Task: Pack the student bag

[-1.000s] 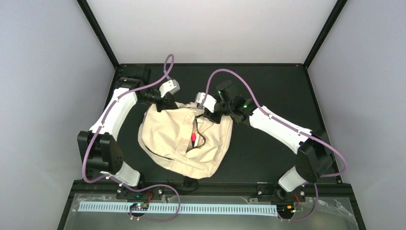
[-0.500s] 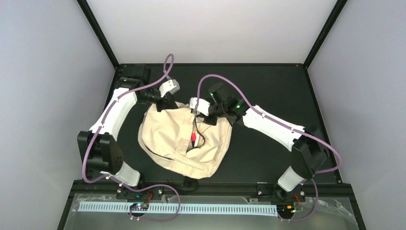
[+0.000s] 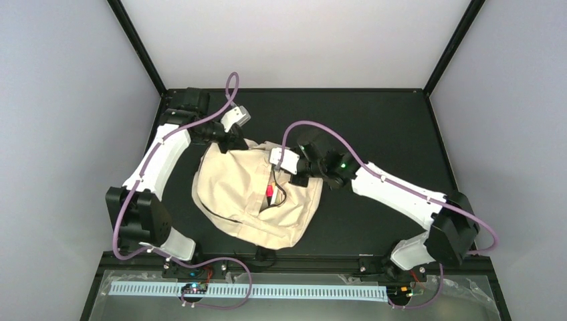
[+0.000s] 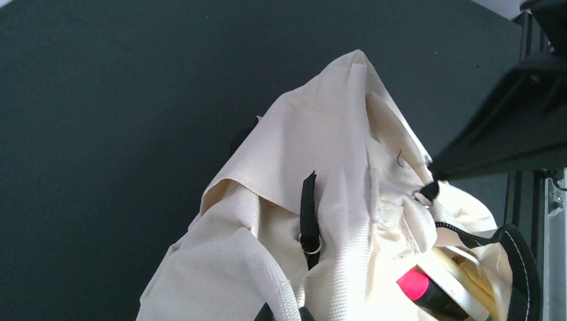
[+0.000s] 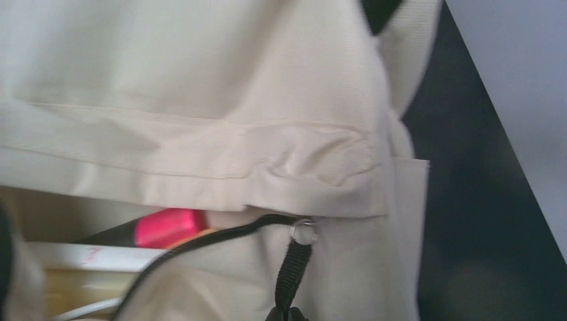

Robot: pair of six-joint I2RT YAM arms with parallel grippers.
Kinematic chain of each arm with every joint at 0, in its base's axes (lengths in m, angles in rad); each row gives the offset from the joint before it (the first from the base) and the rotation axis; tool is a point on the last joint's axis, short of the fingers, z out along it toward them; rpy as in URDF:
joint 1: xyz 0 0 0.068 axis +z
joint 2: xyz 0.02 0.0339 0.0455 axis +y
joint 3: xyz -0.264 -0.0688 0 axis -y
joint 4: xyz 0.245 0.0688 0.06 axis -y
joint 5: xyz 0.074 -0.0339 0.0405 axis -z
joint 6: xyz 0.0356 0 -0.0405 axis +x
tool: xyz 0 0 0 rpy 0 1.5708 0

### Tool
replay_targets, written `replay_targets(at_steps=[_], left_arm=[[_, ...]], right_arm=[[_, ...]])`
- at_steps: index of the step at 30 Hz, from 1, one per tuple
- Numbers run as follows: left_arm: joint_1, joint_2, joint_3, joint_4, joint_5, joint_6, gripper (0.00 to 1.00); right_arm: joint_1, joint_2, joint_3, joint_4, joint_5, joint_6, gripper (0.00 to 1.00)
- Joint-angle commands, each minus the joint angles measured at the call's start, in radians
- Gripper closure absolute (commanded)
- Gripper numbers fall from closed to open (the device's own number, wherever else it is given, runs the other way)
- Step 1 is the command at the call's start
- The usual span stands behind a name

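The student bag [image 3: 234, 194] lies cream and slumped on the middle of the black table, its main zipper partly open. A pink-capped marker [image 3: 269, 192] and pale flat items show in the opening. My left gripper [image 3: 231, 142] is at the bag's far left corner, shut on a fold of bag fabric [image 4: 254, 267]; its tips [image 4: 283, 315] barely show. My right gripper [image 3: 294, 175] is over the far right part of the bag. Its tips [image 5: 285, 314] are shut on the black zipper pull [image 5: 292, 267], which hangs from a ring at the zipper's end. The marker [image 5: 167, 227] lies just inside.
Black tabletop [image 3: 388, 120] surrounds the bag, bounded by pale walls and black frame posts [image 3: 137, 47]. A second black pull with a metal ring [image 4: 309, 224] sits on the bag. The right arm's dark body [image 4: 515, 127] looms at the left wrist view's right edge.
My right gripper has closed on the zipper pull and moved nearer and slightly right over the bag. The left gripper has kept its hold, shifting only a little.
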State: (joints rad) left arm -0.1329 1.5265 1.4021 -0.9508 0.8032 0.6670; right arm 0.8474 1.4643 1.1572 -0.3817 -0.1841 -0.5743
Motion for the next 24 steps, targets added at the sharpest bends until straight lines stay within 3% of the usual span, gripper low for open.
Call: replay_targets(at_steps=[1, 7, 13, 24], left_arm=[[0.002, -0.108, 0.0, 0.064, 0.032, -0.037, 0.99], [-0.024, -0.194, -0.046, 0.073, 0.063, -0.043, 0.98], [-0.048, -0.219, -0.043, 0.028, 0.088, -0.08, 0.98], [-0.073, -0.22, -0.057, 0.037, 0.105, -0.101, 0.98]], right_arm=[[0.042, -0.07, -0.069, -0.005, 0.022, 0.048, 0.99], [0.048, -0.058, -0.051, 0.005, 0.017, 0.1, 0.98], [0.048, -0.013, -0.04, 0.062, 0.132, 0.157, 0.83], [0.049, -0.002, -0.021, 0.119, 0.002, 0.236, 0.69]])
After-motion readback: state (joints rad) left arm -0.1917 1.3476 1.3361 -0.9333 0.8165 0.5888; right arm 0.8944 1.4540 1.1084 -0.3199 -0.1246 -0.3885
